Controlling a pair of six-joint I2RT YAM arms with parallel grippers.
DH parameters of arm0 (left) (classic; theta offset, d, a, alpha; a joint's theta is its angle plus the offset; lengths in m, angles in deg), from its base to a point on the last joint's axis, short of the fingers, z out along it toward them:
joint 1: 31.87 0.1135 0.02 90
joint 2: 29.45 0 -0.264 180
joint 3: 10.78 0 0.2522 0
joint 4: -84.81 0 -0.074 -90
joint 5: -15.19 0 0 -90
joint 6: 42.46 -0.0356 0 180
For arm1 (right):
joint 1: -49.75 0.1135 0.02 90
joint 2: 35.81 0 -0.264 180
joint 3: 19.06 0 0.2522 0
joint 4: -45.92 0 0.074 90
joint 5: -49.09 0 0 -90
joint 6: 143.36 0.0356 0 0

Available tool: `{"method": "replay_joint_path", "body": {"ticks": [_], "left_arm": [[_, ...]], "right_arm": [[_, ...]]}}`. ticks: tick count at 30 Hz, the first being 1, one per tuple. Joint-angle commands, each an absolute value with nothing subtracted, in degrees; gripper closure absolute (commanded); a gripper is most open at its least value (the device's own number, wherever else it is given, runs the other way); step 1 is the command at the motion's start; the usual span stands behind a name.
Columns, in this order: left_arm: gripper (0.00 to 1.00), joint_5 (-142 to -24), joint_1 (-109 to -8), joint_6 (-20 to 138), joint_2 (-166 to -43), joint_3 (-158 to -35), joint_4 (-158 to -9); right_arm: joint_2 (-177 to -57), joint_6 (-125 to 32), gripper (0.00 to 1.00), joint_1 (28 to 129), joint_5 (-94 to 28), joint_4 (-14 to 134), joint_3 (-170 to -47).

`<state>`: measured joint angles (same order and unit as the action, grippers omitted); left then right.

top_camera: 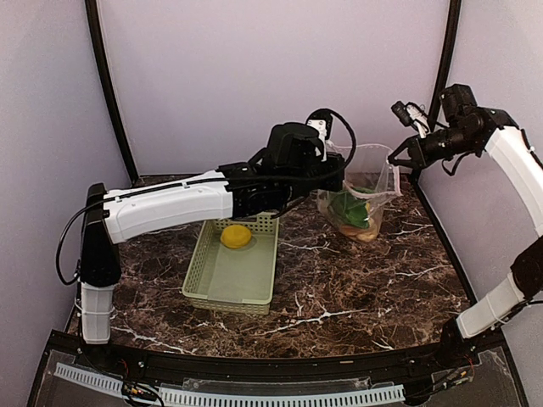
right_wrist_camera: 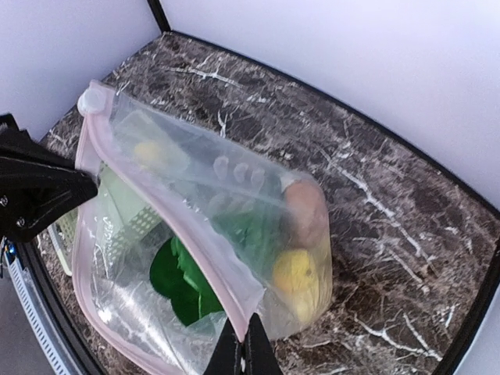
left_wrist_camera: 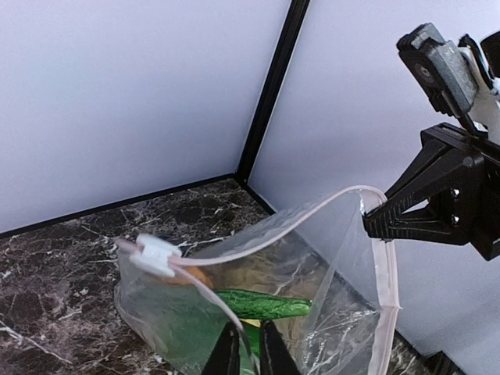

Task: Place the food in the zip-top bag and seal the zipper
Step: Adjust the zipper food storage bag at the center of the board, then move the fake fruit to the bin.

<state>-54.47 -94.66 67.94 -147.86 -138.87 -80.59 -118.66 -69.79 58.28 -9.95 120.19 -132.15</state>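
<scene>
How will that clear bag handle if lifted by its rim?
Probably floppy: the zip-top bag film is crinkled and its rim bows between the left claw and right claw. Likely bottom-heavy, since the food sits piled low.

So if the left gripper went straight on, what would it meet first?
The left gripper pinches the rim of the zip-top bag, so that first; behind it probably the cucumber, depth unclear.

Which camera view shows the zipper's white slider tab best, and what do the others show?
Left wrist view: the slider tab sits close but blurred on the zipper. The right wrist view shows it sharper, at the bag's far corner. The top view is too distant to show it.
</scene>
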Motion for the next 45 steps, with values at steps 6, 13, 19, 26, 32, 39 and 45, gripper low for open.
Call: {"method": "replay_joint_path", "body": {"ticks": [6, 13, 19, 26, 32, 39, 45], "left_arm": [[0.58, -61.8, -95.33, 70.19, -140.62, -129.31, -79.46], [0.49, -60.89, -96.9, 67.57, -128.06, -114.26, -84.75], [0.41, -53.47, -96.86, 65.02, -117.99, -103.88, -80.76], [0.31, -42.48, -95.97, 65.95, -112.15, -96.02, -74.45], [0.27, -40.75, -93.78, 66.14, -112.07, -95.26, -68.32], [0.24, -42.32, -90.25, 67.45, -114.31, -97.25, -61.65], [0.17, -46.81, -85.15, 67.79, -117.91, -100.76, -55.38]], "right_arm": [[-115.32, -71.77, 1.0, 58.01, -1.69, 119.34, -120.13], [-114.07, -71.99, 1.0, 58.01, -0.38, 119.27, -118.83], [-113.37, -71.88, 1.0, 57.99, 0.83, 119.27, -118.1], [-112.31, -72.22, 1.0, 58.01, 2.15, 119.3, -117.55], [-112.26, -72.46, 1.0, 58.01, 2.92, 119.74, -117.81], [-111.66, -72.58, 1.0, 58.01, 3.2, 119.53, -117.06], [-111.27, -72.73, 1.0, 58.01, 3.01, 119.62, -116.87]]}}
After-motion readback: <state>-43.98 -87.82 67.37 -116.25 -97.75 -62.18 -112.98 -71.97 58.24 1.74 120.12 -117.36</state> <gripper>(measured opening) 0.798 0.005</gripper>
